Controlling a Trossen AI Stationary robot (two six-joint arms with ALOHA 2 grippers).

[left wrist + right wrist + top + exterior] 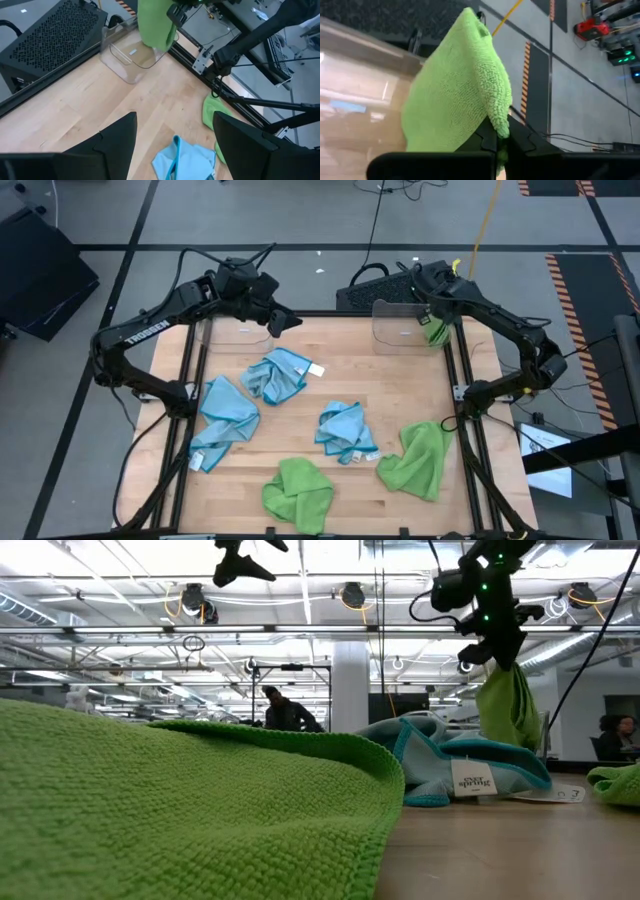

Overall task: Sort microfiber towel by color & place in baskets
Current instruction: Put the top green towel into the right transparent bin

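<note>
Right pincer [496, 142] pinches a nubby green towel [457, 90] over the clear rounded basket [398, 326]; left pincer [172, 132] gapes wide.

Towels scattered in front of two clear baskets at the back of the surface

The left basket [238, 330] and the right basket [400, 323] are see-through bins with rounded corners, standing well apart along the far edge. A green towel [435, 332] hangs bunched over the right end of the right basket, pinched in the right gripper [432, 318], whose fingers are closed tight on it. In front of the baskets lie three crumpled blue towels: one nearest the left basket [278, 374], one toward the left edge [223, 420], one near the middle [345, 431]. Farther forward lie two green towels, one [298, 494] at the front edge, one [418, 460] toward the right.
</note>
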